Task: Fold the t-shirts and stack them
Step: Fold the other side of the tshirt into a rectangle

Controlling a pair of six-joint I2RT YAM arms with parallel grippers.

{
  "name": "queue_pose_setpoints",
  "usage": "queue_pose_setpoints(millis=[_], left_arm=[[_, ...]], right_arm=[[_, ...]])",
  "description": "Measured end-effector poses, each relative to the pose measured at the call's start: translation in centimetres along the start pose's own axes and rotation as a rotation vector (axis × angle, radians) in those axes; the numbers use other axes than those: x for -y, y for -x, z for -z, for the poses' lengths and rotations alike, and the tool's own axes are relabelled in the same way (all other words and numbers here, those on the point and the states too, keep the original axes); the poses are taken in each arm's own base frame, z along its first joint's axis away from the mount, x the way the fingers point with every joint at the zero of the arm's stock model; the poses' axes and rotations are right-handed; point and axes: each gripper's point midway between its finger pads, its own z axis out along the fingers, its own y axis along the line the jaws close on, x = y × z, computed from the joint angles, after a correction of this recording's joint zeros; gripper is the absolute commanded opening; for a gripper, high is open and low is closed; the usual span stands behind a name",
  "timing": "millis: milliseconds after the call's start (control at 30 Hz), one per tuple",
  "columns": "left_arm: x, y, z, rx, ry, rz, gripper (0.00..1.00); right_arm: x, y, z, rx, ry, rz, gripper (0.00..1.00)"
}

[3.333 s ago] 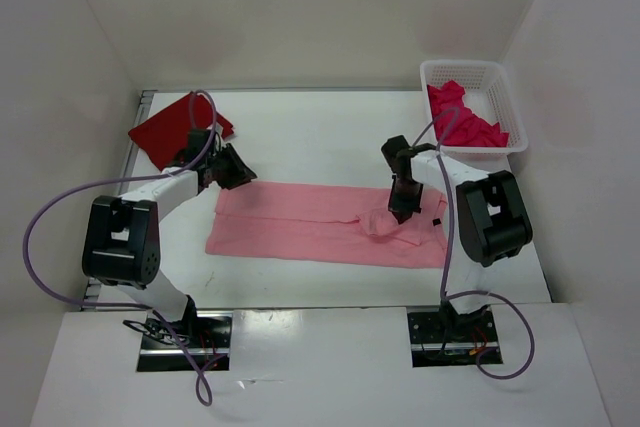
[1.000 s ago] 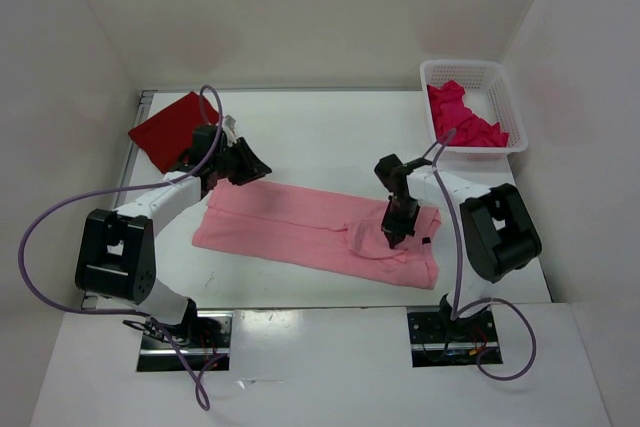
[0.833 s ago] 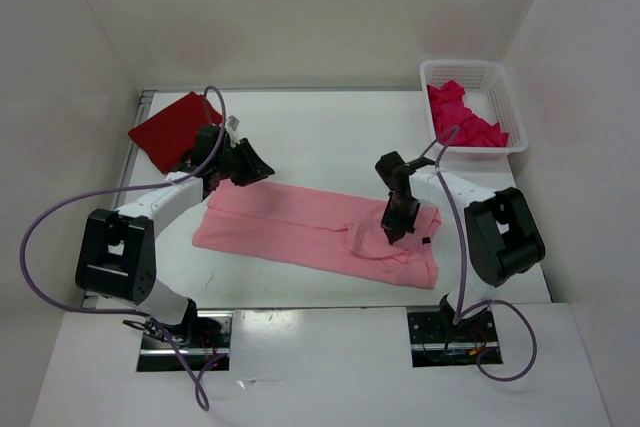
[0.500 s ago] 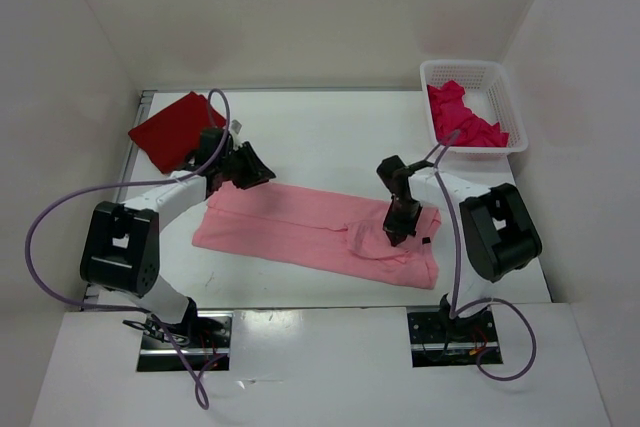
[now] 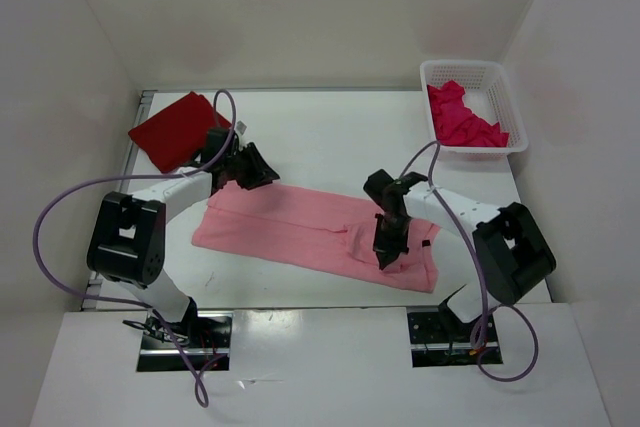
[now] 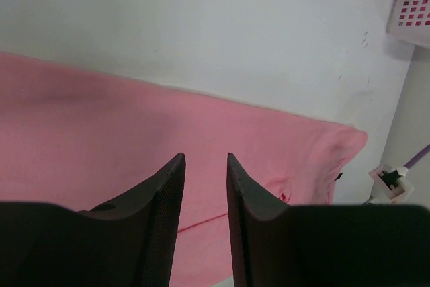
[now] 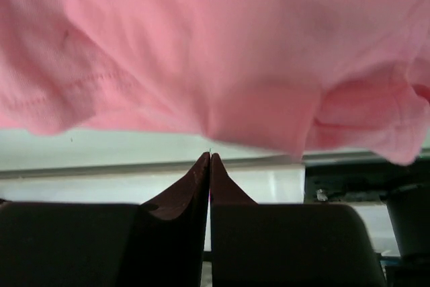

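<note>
Pink cloth is lying in a long strip across the middle of the table. It is the light pink t-shirt, and it is looking folded the long way, with its sides tucked in. I am judging it only part done, because it is needing a fold or two across to make a small square.

My right gripper is pointing down onto the near right end of this shirt. Its fingers are pressing together, tips right at the cloth, and I cannot tell if a bit of cloth is pinched between them. My left gripper is hanging just by the far left edge of the pink shirt, with its fingers apart and nothing between them.

The dark red t-shirt is lying flat and folded at the far left corner, well apart from the pink one. I am counting it as done and as the start of the pile. The crimson-magenta t-shirt is sitting in a crumpled heap in the white basket, not folded yet. Nothing is stacked on the red one yet.
</note>
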Motion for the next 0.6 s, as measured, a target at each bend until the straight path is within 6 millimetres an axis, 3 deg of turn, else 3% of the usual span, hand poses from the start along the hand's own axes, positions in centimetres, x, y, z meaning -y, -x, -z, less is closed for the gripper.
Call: queue_pose_setpoints(millis=[133,200,300,433,600], left_arm=[[0.4,0.5,-0.1,0.009,-0.007,-0.005,0.39],[0.4,0.6,-0.1,0.011,-0.007,-0.005,0.39],[0.6,0.4,-0.2,0.008,-0.006,-0.011,0.39],[1.1,-0.8,-0.7,-0.022,-0.011,-0.027,0.39],[-0.2,-2.1,-2.1,-0.068,0.022,-0.011,0.39]], right_arm=[[0.4,0.3,1.4,0.009,-0.001,0.002,0.11],[0.4,2.2,2.1,0.050,0.017,-0.039,0.11],[1.7,6.8,2.6,0.143,0.056,-0.168,0.03],[4.2,11.5,1.3,0.219,0.023,-0.296,0.00],[3.6,13.8,-1.1,0.201,-0.005,-0.296,0.00]])
